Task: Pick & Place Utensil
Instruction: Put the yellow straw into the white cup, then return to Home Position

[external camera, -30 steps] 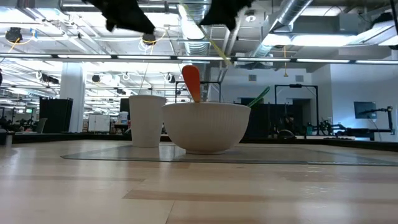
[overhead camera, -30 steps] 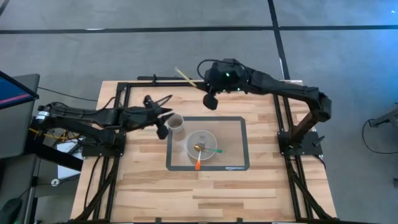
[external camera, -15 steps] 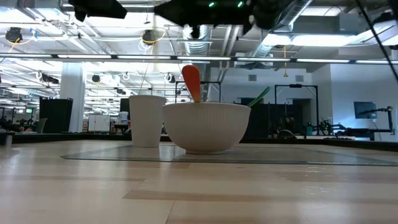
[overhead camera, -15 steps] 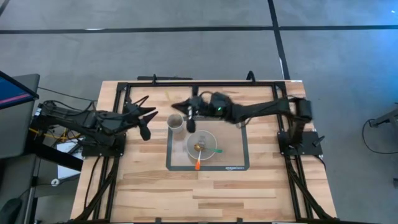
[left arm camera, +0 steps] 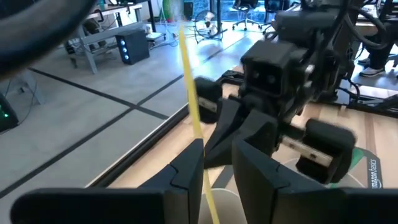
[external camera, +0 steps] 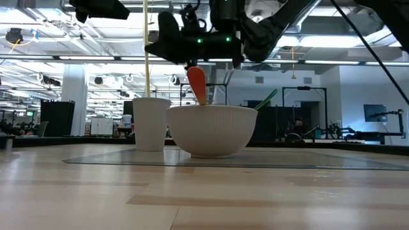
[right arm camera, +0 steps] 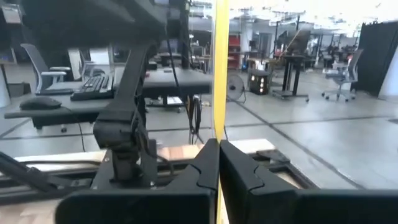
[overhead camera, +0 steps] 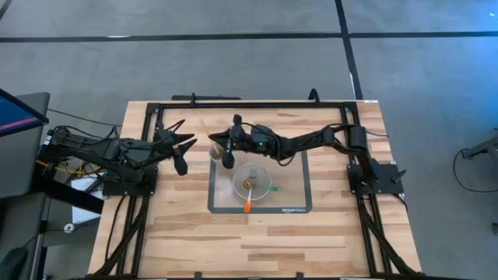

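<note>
A thin yellow chopstick (external camera: 146,51) stands upright over the white paper cup (external camera: 151,122), and its lower end reaches the cup's mouth. My right gripper (overhead camera: 215,141) reaches in from the table's right, above the cup (overhead camera: 217,154), and is shut on the stick. My left gripper (overhead camera: 185,136) is open and hovers left of the cup, touching nothing. The cup stands on a grey mat (overhead camera: 294,155) beside a white bowl (overhead camera: 253,180), which holds an orange-handled utensil (overhead camera: 247,205), a green-handled one and a fork. My right gripper (right arm camera: 219,155) pinches the chopstick's shaft (right arm camera: 221,118) between its two fingers. The fingers come level from the table's right and lie across the stick. The stick stands upright, running well above the fingers, with its lower end (external camera: 146,94) at the cup's rim.
The bowl (external camera: 211,131) stands right of the cup on the mat. A black frame rail (overhead camera: 233,103) runs along the table's far edge, with arm bases at the left and right sides. Bare wood (overhead camera: 257,241) lies toward the near edge.
My right gripper has swung from the table's far edge down and left to above the cup, turning the chopstick from slanting to upright over the cup's mouth. My left gripper has drawn back from the cup toward the table's left.
</note>
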### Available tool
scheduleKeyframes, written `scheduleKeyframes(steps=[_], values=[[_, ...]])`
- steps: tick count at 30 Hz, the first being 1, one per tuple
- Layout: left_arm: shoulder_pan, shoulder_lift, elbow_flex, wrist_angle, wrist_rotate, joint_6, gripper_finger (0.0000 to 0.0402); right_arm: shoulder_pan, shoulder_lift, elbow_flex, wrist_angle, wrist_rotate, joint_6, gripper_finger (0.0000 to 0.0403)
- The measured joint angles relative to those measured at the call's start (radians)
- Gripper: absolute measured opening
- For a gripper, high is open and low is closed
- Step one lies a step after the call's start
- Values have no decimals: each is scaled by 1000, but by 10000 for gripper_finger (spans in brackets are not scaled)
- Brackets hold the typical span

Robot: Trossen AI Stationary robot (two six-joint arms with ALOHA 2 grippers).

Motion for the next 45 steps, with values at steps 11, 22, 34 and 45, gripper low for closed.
scheduleKeyframes(steps=[11,22,34,45], values=[[1,0,0,0,0,0,85,-5,0,-1,-104,-2,-1,47],[1,0,0,0,0,0,85,-6,-25,-2,-145,-1,-4,119],[1,3,-16,2,0,24,85,29,-538,-1,-830,1,-231,117],[0,-20,-16,33,0,-2,85,118,-1031,-290,-1150,0,-205,107]])
